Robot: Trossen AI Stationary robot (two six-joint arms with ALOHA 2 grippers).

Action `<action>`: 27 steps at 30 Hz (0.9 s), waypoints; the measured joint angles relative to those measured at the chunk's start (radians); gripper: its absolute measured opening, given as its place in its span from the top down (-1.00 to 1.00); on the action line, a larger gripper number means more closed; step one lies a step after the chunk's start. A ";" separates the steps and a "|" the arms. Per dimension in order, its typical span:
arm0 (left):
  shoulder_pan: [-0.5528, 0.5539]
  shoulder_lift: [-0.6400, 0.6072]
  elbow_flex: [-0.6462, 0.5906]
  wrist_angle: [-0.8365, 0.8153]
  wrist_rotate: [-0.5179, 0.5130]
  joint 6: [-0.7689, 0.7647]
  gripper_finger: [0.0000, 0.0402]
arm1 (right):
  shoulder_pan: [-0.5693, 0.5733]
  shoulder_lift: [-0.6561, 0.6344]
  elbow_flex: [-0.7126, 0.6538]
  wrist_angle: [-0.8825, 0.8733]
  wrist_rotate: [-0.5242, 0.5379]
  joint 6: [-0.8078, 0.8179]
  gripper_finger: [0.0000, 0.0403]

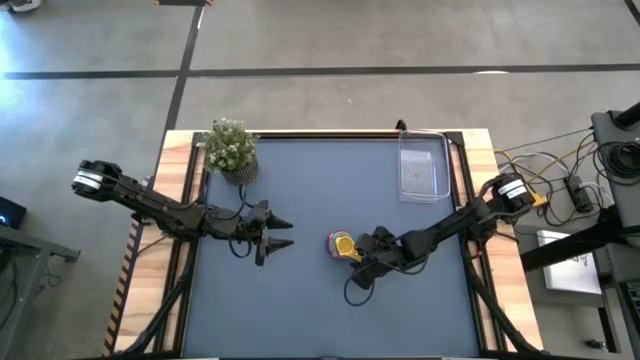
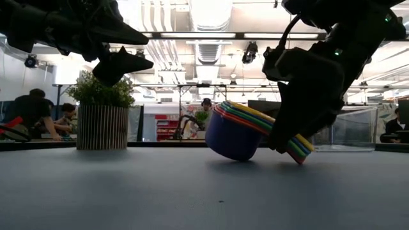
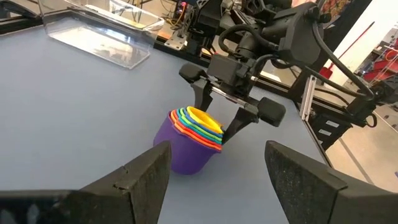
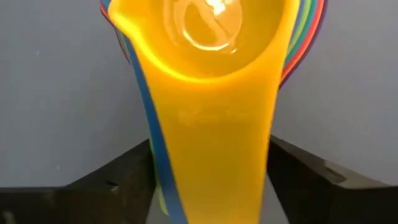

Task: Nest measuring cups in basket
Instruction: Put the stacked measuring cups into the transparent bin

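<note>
Right tool (image 1: 357, 250) is closing on the handles of the nested measuring cups (image 1: 343, 244), tilted mid-worktop. Clear basket (image 1: 423, 167) sits empty by the far right corner. Left tool (image 1: 278, 232) hangs spread.

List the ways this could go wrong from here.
1. The right end effector is about to hold the nested measuring cups only by their stacked handles, and the stack sits tilted on the table; a lift might let the cups slide apart.
2. The basket stands at the table's far edge, well away, so any carry is long.
3. The open left end effector hovers close beside the stack and might get in the way.
</note>
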 joint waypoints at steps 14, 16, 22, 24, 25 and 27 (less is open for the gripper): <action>0.000 0.000 0.000 0.000 0.000 -0.005 -0.20 | -0.001 0.000 0.000 -0.005 -0.004 -0.072 0.36; 0.000 0.000 0.000 0.000 0.000 -0.005 -0.20 | -0.003 -0.001 0.000 -0.006 -0.005 -0.074 0.36; 0.000 0.000 0.000 0.000 0.000 -0.005 -0.20 | -0.007 -0.007 0.008 -0.033 0.000 -0.084 0.36; 0.000 0.000 0.000 0.000 0.000 -0.005 -0.20 | -0.007 -0.017 0.032 -0.071 0.010 -0.095 0.36; 0.000 0.000 0.000 0.000 0.000 -0.005 -0.20 | -0.007 -0.029 0.051 -0.102 0.019 -0.105 0.36; 0.000 0.000 0.000 -0.001 0.000 -0.005 -0.20 | -0.007 -0.059 0.095 -0.177 0.042 -0.125 0.36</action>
